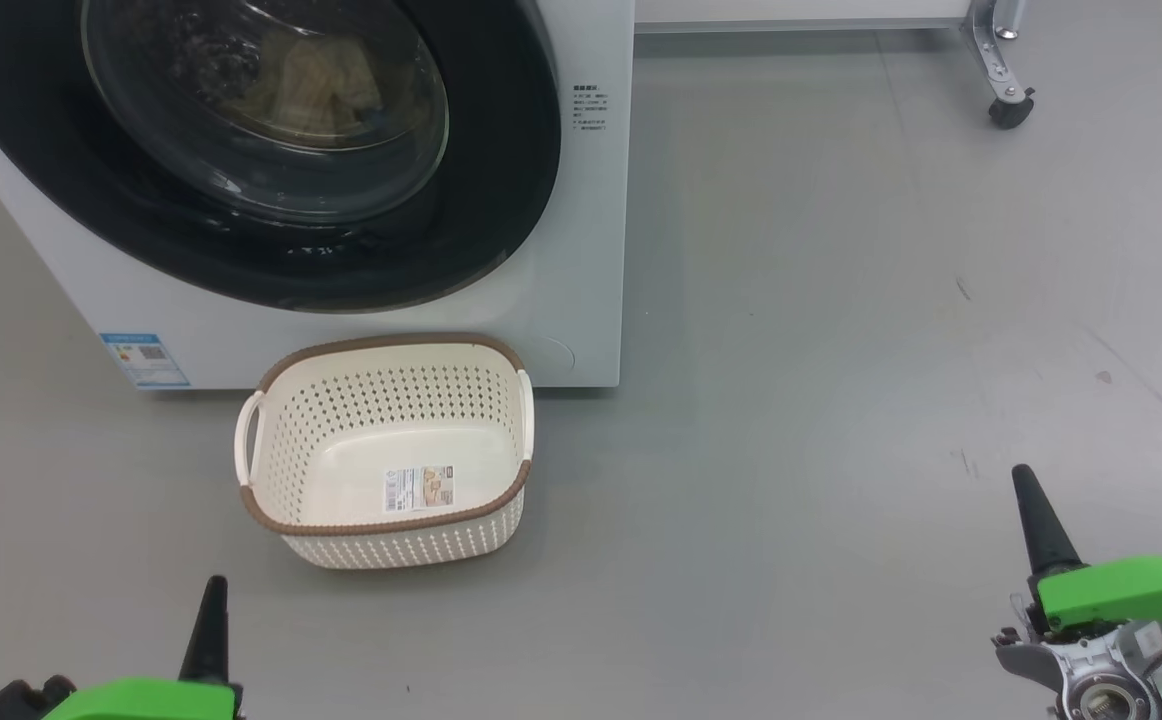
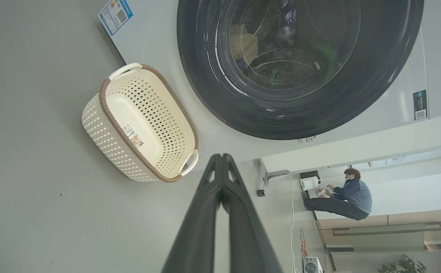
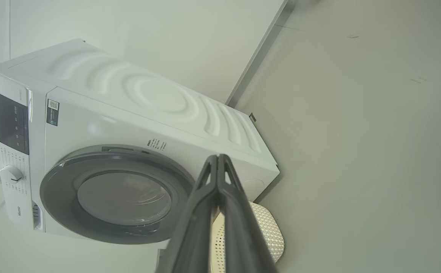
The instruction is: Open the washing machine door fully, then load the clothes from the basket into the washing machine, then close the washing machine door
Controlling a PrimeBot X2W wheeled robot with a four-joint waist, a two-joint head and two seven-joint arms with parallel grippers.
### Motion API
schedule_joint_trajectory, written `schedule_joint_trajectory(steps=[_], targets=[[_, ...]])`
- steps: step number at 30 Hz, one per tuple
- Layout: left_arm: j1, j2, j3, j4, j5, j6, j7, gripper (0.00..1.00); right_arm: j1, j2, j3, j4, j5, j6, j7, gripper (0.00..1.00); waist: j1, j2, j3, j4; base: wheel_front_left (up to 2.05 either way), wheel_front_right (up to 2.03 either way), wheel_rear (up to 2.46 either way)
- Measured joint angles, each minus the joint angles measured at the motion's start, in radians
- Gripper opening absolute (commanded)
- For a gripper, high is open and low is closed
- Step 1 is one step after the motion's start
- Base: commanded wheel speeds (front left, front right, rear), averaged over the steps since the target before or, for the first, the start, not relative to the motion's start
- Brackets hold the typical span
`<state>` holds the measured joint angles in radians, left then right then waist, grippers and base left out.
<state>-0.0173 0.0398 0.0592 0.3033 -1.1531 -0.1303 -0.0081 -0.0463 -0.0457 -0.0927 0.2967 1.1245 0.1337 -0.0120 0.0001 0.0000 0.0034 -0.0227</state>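
Both tools hang low over the floor with nothing in them. The left gripper has its two long dark fingers pressed together to a single tip, and the right gripper, well apart from it on the other side, is pinched together the same way.

Ahead of the left gripper, a small cream plastic basket with perforated sides, a brown rim and two white handles stands on the smooth grey floor. A label sticker lies on its bare inner bottom.

Just behind the basket stands the big white front-loading washing machine, a blue sticker at its lower corner. Its large round door, glossy black around domed glass, sits flush against the front. Behind the glass the pale yellow clothes lie in the drum.

Farther off, a person stands bent over.
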Motion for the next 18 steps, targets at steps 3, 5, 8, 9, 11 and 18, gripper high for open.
schedule_joint_trajectory(steps=[3,5,8,9,11,18], targets=[[0.000,0.000,0.001,-0.001,-0.032,0.000,0.009,0.00,0.000,0.000,-0.001,0.000,0.034,0.000,0.010,0.00,0.0000,0.0000,0.000,0.002,0.00,0.00,0.00],[-0.002,0.000,0.002,-0.001,-0.056,0.000,0.011,0.00,0.000,0.000,-0.003,-0.001,0.058,0.000,0.016,0.00,0.0000,0.0000,0.000,0.003,0.00,0.00,0.00],[-0.005,0.000,0.003,-0.003,-0.076,0.000,0.019,0.00,0.000,0.000,-0.006,-0.001,0.081,0.000,0.021,0.00,0.0000,0.0000,0.000,0.004,0.00,0.00,0.00],[-0.006,0.000,0.003,-0.006,-0.099,0.000,0.026,0.00,0.000,0.000,-0.007,-0.001,0.103,0.000,0.026,0.00,0.0000,0.0000,0.000,0.005,0.00,0.00,0.00],[-0.007,0.000,0.003,-0.006,-0.109,0.000,0.028,0.00,0.000,0.000,-0.008,-0.002,0.114,0.000,0.030,0.00,0.0000,0.0000,0.000,0.006,0.00,0.00,0.00],[-0.012,0.000,0.006,-0.007,-0.186,0.000,0.047,0.00,-0.001,0.000,-0.014,-0.003,0.197,0.000,0.049,0.00,0.0000,0.0000,0.000,0.009,0.00,0.00,0.00]])
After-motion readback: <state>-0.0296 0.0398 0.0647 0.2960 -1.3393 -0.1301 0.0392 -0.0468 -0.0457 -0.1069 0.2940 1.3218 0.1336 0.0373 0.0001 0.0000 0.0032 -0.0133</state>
